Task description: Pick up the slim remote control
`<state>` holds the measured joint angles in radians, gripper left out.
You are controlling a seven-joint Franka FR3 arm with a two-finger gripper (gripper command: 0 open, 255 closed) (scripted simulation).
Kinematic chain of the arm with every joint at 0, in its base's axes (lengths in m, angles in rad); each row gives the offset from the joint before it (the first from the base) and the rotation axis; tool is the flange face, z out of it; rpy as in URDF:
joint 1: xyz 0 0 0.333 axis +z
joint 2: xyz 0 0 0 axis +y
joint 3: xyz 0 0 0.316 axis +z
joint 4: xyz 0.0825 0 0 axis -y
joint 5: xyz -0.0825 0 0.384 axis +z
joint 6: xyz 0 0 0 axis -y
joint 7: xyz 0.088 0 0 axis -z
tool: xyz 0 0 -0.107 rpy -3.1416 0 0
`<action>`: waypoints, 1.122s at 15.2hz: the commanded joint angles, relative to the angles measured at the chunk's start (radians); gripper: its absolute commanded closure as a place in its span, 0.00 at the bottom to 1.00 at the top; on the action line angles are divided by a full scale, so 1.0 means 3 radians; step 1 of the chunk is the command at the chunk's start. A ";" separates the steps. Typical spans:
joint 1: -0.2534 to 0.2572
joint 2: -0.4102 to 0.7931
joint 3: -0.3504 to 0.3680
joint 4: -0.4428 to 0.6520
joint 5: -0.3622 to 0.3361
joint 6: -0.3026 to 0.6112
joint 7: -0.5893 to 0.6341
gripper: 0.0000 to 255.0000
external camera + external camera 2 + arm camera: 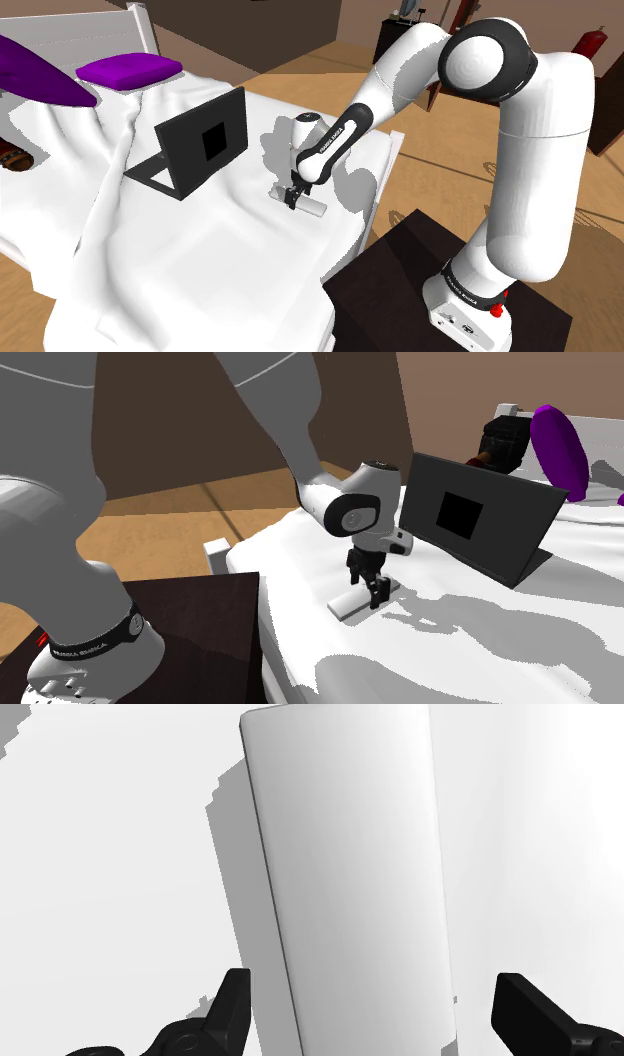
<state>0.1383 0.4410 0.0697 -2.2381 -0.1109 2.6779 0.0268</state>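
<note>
The slim remote control (pixel 314 207) is a plain white flat slab lying on the white bed sheet, near the bed's edge closest to the stand. My black gripper (pixel 292 198) points down right over it, in the second exterior view the gripper (pixel 376 594) stands at one end of the remote (pixel 350 604). Seen from the wrist, the remote (pixel 350 874) runs lengthwise between the fingers, and the gripper (pixel 372 994) is open, its fingers standing apart on either side without touching it.
An open black laptop (pixel 200 140) stands on the bed (pixel 180 270) just past the remote. Purple pillows (pixel 130 68) lie at the head of the bed. The dark stand (pixel 420 270) sits close against the bed's edge.
</note>
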 commanded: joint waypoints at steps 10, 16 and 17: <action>0.0000 0.0042 -0.0008 0.0008 -0.0008 0.0036 0.0001 1.00; -0.0015 -0.0128 0.0019 -0.0016 0.0023 -0.0110 -0.0020 1.00; -0.0019 -0.0169 0.0025 -0.0022 0.0031 -0.0146 -0.0027 1.00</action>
<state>0.1340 0.4032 0.0755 -2.2402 -0.1037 2.6428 0.0207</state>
